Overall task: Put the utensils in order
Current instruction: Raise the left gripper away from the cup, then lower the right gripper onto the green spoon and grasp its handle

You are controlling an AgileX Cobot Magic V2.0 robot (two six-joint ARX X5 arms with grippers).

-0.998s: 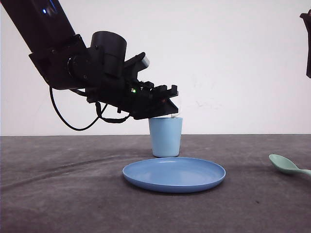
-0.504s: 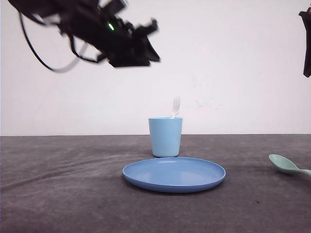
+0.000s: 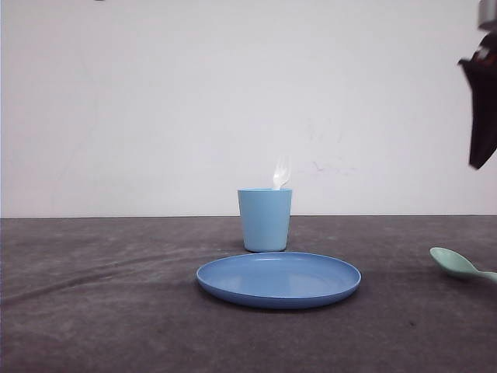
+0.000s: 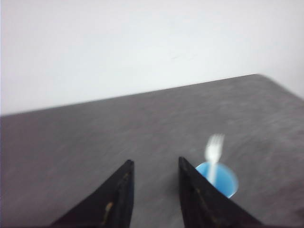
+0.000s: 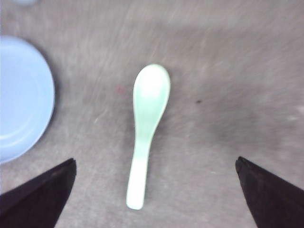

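The white fork (image 3: 280,172) stands upright in the light blue cup (image 3: 265,221), tines up, at the table's middle back. In the left wrist view the fork (image 4: 213,149) and the cup (image 4: 223,178) lie far below, beside my left gripper (image 4: 155,164), which is open with nothing between its fingers. The mint-green spoon (image 3: 458,264) lies flat on the table at the far right. My right gripper (image 5: 155,161) hangs wide open above the spoon (image 5: 147,128), its fingers spread to either side of the handle, well clear of it. The right arm (image 3: 483,101) shows at the right edge.
A round blue plate (image 3: 278,280) sits in front of the cup, and its rim (image 5: 19,95) lies a short way from the spoon's bowl. The dark grey table (image 3: 93,311) runs back to a white wall.
The left arm has risen up and away to the left, out of the front view, leaving the fork in the cup. The right arm has come lower at the right edge.
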